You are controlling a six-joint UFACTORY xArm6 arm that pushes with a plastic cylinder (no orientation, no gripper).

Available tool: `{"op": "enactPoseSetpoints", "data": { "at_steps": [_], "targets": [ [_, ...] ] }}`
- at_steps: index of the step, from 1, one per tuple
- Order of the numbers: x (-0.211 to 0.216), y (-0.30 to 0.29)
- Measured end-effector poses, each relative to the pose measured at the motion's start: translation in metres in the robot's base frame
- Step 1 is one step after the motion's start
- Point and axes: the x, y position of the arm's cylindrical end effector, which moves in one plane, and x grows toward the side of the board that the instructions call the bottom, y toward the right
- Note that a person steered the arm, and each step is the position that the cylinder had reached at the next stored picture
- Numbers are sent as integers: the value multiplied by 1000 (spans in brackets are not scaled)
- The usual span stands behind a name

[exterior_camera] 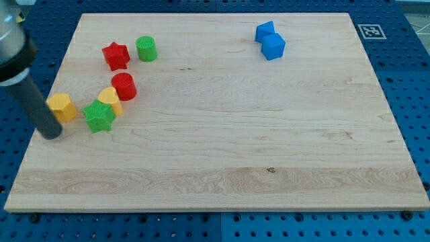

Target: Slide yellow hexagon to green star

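Near the wooden tabletop's (pixel 215 168) left edge, the small yellow hexagon block (pixel 62 107) sits just left of the green star block (pixel 99 116). My tip (pixel 52 134), a bare rod with no pincer, seems to touch the hexagon's left side. Light, rigid, slippery: push squarely there.

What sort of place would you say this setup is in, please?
Probably a robotics lab bench: a wooden board of small coloured blocks lies on a blue perforated table, with a printed marker tag at the board's corner and my tip just left of the yellow hexagon.
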Motion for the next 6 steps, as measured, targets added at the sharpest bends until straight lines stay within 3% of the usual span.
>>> {"op": "enactPoseSetpoints", "data": {
  "at_steps": [2, 3, 4, 6],
  "targets": [
    [-7, -23],
    [-57, -22],
    [-76, -9],
    [-49, 50]
  ]
}}
